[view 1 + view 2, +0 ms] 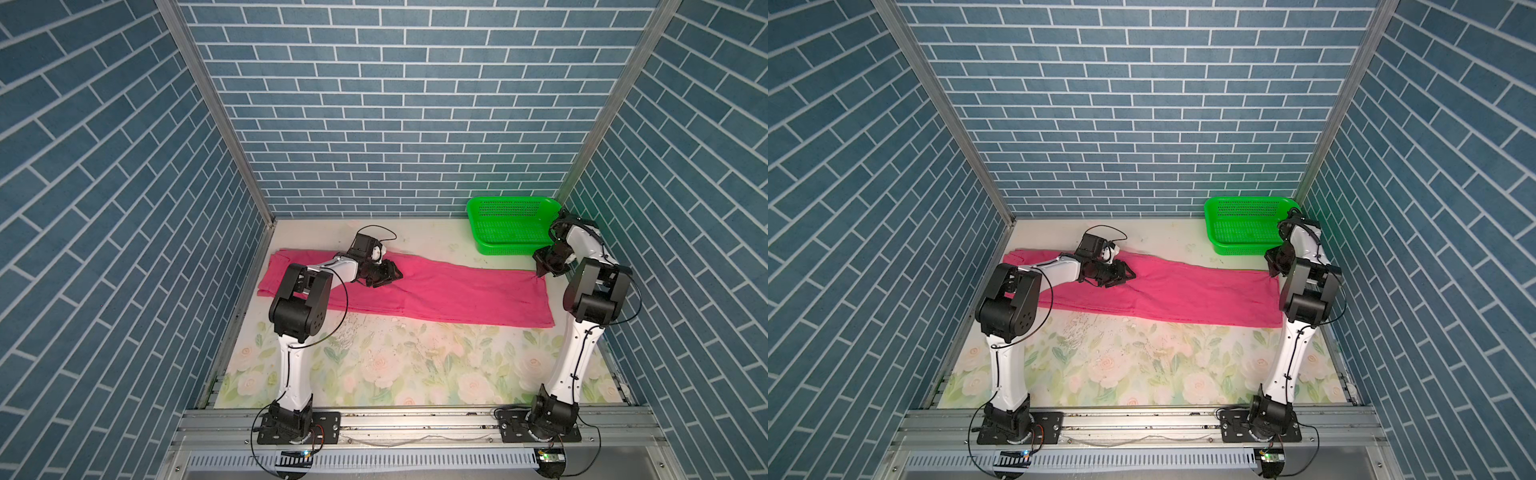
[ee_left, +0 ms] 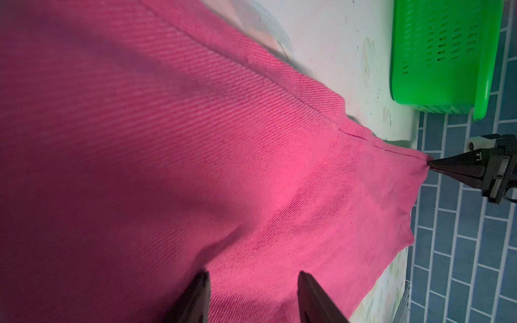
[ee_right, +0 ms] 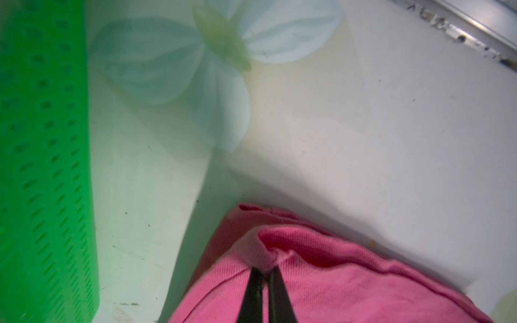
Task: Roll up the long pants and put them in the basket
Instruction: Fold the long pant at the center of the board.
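floral table [image 1: 374, 374] bare across lower half; long pants [image 1: 436, 295] flat across mid-frame, right hem at table edge; green mesh basket [image 1: 511, 226] upper right, just beyond right gripper [image 1: 541, 272], pinched on hem corner; left gripper [image 1: 390, 276] over left-centre cloth, jaws apart

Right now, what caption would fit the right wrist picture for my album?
The shut right pincer pinches a corner of the pink pants, near the green basket.
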